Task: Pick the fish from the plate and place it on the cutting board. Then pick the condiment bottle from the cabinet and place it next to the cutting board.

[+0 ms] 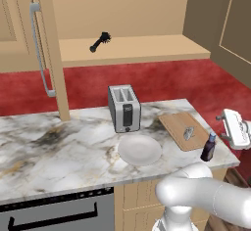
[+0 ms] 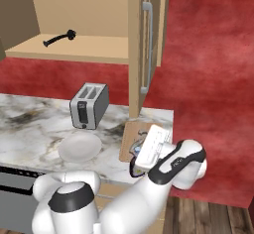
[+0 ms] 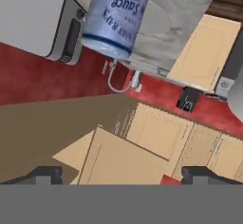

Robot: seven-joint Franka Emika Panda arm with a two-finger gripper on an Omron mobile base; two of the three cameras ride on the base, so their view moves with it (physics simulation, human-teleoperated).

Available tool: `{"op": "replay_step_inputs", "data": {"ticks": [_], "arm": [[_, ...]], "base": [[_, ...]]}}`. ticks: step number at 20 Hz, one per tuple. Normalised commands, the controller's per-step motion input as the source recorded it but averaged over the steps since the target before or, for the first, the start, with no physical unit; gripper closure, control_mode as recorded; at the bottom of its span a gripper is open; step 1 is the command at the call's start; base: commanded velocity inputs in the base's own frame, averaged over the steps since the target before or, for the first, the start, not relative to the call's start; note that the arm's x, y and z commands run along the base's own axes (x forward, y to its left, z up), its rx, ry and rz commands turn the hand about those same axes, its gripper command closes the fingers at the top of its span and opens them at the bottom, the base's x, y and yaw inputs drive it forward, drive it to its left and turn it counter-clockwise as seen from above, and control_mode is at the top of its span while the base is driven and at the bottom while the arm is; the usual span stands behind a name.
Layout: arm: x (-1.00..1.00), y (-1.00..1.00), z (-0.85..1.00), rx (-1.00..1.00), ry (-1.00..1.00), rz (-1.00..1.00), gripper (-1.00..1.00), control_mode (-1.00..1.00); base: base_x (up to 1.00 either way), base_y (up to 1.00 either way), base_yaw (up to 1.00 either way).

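The fish [image 1: 188, 133] lies on the wooden cutting board [image 1: 177, 125] at the counter's right end. The white plate [image 1: 139, 150] in front of the toaster is bare. Upright on the counter, right at the board's near right corner, stands the condiment bottle [image 1: 208, 148], dark with a blue cap. My gripper [image 1: 226, 127] hangs just right of the bottle and above it, apart from it. In the hand view the bottle [image 3: 116, 14] fills the top, and the gripper [image 3: 122, 174] is open with nothing between its tips. The cabinet [image 1: 132, 49] stands open above.
A silver toaster [image 1: 124, 108] stands behind the plate. A small black brush-like tool [image 1: 99, 41] lies on the cabinet shelf. The cabinet door with its long grey handle [image 1: 41, 54] hangs open at the left. The counter's right edge runs just past the bottle.
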Motion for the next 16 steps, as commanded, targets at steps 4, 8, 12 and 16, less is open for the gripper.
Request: {"op": "replay_step_inputs", "data": {"ticks": [4, 8, 12, 16], "arm": [[-0.29, 0.0, 0.41, -0.06, 0.0, 0.0, -1.0, -1.0], [-0.46, 0.0, 0.04, -0.15, 0.0, -0.02, -1.0, -1.0], [-0.42, -0.04, -0.74, -0.17, 0.0, -0.03, -1.0, -1.0], [-0.49, -0.01, -0.55, -0.12, -0.01, -0.03, -1.0, -1.0]], "base": [[0.0, 0.0, 0.0], [0.0, 0.0, 0.0], [0.0, 0.0, 0.0], [0.0, 0.0, 0.0]]}}
